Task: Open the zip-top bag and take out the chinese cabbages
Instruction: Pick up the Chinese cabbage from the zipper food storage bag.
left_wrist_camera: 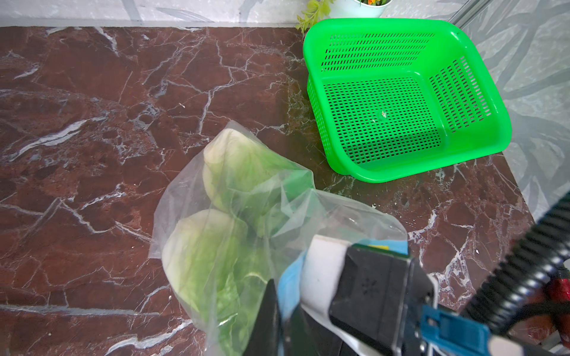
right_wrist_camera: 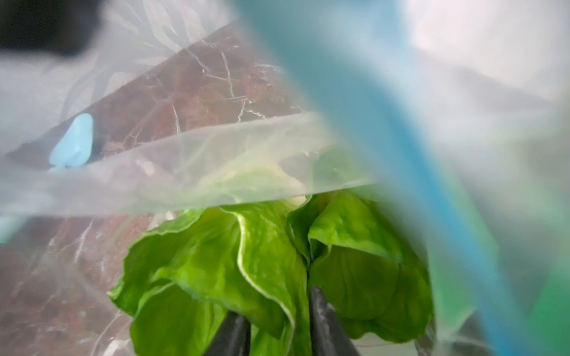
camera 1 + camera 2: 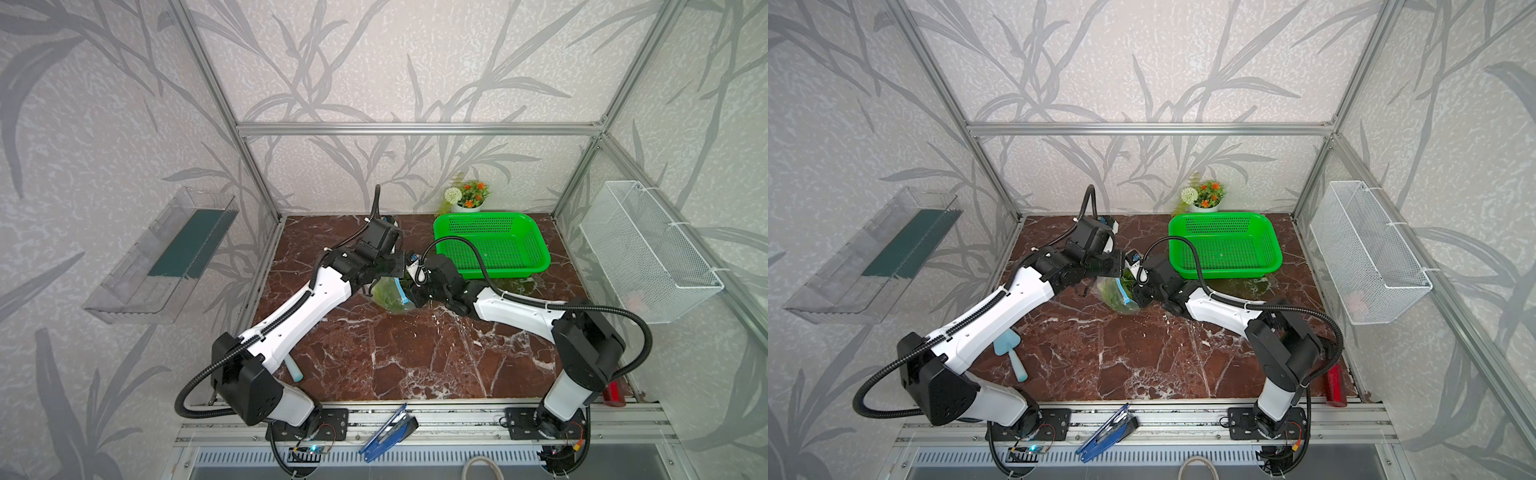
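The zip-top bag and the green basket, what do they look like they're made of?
The zip-top bag: thin clear plastic film, glossy; it creases and the chinese cabbages show through. The green basket: probably rigid moulded plastic, smooth, shiny, with rows of slots.

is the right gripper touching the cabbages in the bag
Touching. In the right wrist view the right gripper pinches a leaf of the chinese cabbages inside the zip-top bag.

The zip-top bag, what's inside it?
Two chinese cabbages lie inside the zip-top bag, white ends deepest. The right tool reaches in among their green leaves. Anything under the cabbages is covered.
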